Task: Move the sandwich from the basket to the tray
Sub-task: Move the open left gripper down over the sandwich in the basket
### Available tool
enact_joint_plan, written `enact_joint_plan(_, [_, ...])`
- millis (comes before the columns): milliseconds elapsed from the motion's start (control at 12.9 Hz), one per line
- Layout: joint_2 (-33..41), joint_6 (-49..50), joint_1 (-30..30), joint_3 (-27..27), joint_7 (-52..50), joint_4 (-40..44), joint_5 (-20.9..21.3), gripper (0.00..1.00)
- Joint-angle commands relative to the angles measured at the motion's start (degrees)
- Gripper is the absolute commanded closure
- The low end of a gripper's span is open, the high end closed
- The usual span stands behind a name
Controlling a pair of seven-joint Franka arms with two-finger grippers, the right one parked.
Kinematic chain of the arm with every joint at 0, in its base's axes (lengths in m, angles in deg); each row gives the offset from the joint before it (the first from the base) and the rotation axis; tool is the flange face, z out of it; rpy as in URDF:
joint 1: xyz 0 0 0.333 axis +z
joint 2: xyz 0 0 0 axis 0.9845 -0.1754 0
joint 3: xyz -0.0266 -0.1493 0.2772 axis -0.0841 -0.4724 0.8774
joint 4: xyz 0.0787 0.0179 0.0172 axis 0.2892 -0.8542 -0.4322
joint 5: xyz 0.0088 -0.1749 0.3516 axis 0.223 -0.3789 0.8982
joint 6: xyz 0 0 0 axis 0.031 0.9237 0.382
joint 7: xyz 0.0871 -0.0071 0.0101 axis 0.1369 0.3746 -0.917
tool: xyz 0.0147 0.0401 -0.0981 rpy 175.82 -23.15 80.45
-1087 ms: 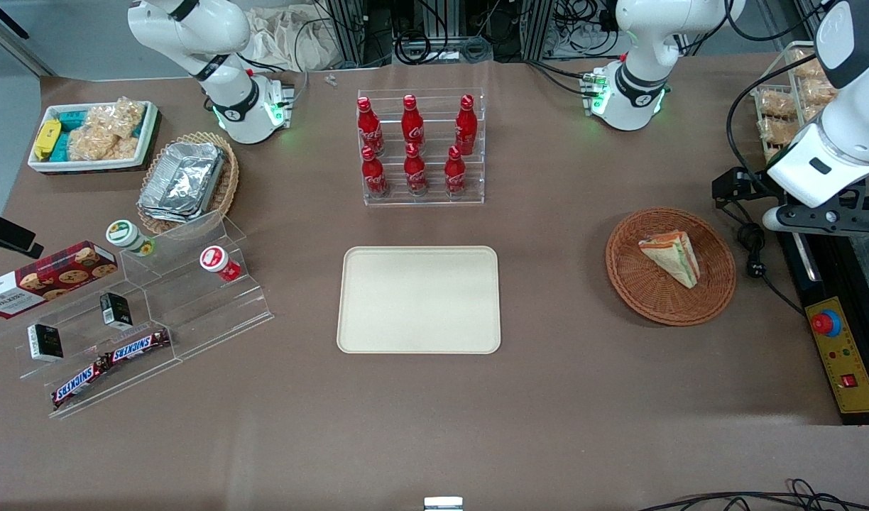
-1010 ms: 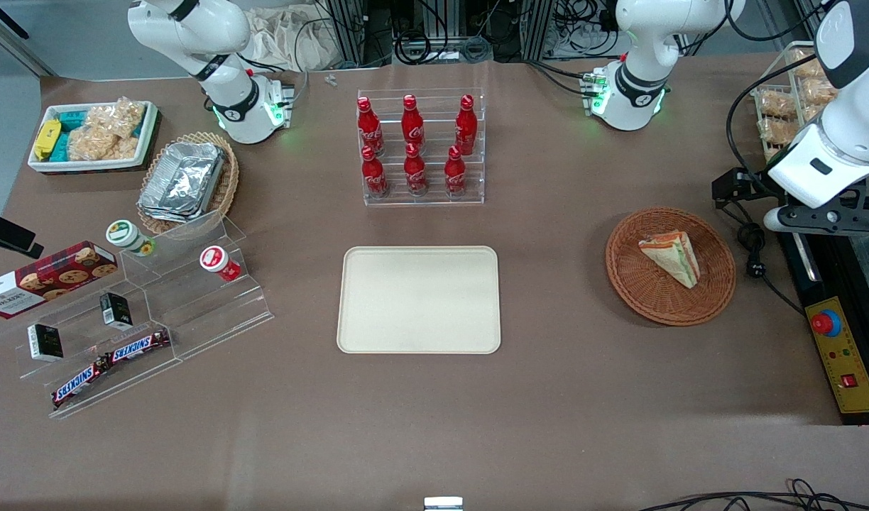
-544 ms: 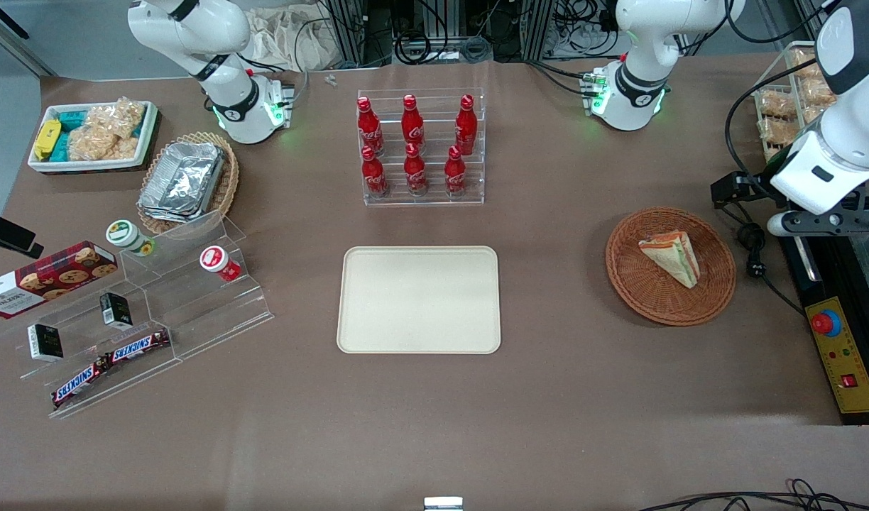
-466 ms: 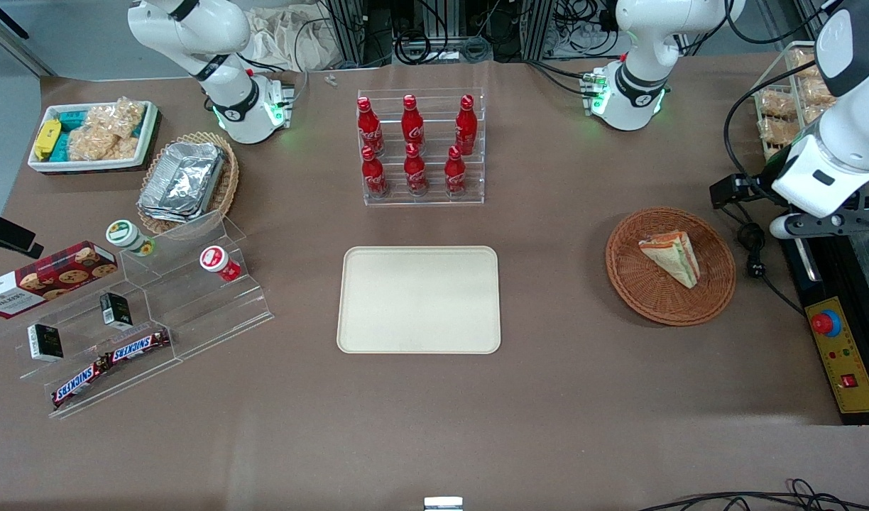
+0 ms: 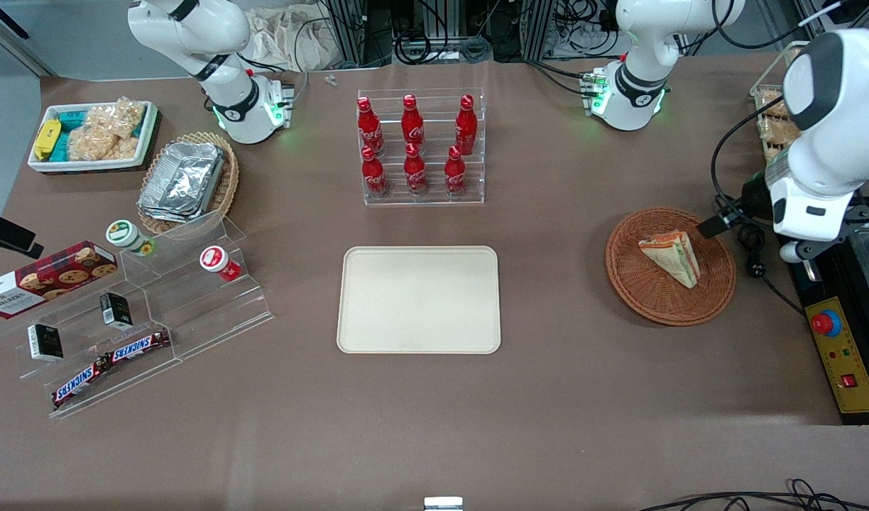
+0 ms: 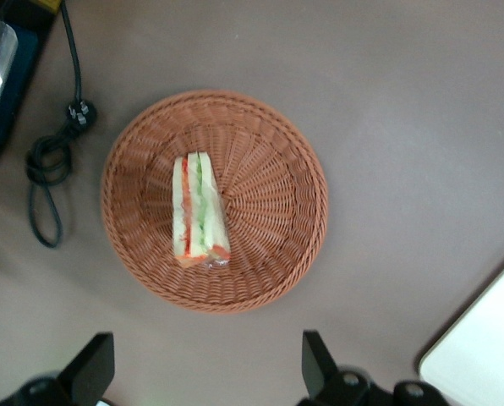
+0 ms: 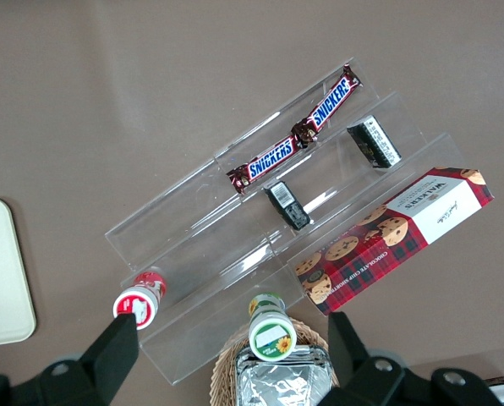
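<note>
- Right now my pincer (image 6: 203, 372) hangs spread wide and empty, above the bench just beside the basket (image 6: 269, 271) on the working arm's side; the wrist view shows both fingers (image 6: 91, 368) well apart with nothing between them.
- The sandwich (image 6: 199, 210) lies on its side in the basket, near the centre and clear of the sloping wall. If I come down without centring first, I judge one finger could strike the wicker rim and tip or shove the basket.
- The wedge is soft and seems to be wrapped in clear film. If I close too hard I could crush it; too lightly, or on the narrow tip, and I expect it to slip out in transit.
- A coiled black cable (image 6: 47, 173) and its plug lie on the bench just beside the basket. A careless low sweep could snag it.
- Further along, the tray (image 5: 419, 299) lies well apart from the basket, toward the middle of the bench. A release too near its low rim might leave the sandwich half off.
</note>
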Motion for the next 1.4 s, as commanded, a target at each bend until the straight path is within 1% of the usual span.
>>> enact_joint_plan(0, [3.3,-11.98,0.65,-0.35,-11.57,-11.21,1.64,0.0])
enact_joint_plan(155, [1.2,-15.79,0.74,-0.35,-18.71,-13.51,3.22,0.0])
enact_joint_plan(311, [-1.17,-19.38,0.74,-0.35,-21.97,-15.71,5.85,0.0])
enact_joint_plan(466, [-3.02,-24.13,1.35,-0.27,-24.44,-18.96,7.35,0.0])
enact_joint_plan(621, [-4.08,-26.95,2.59,-0.18,-24.45,-21.6,7.36,0.0])
enact_joint_plan(777, [-4.79,-30.64,2.59,1.66,-24.45,-24.41,7.36,0.0])
enact_joint_plan(1165, [-5.05,-31.18,3.11,2.99,-24.54,-26.44,7.36,0.0])
enact_joint_plan(1320, [-5.4,-33.54,3.2,3.07,-24.54,-28.19,7.36,0.0])
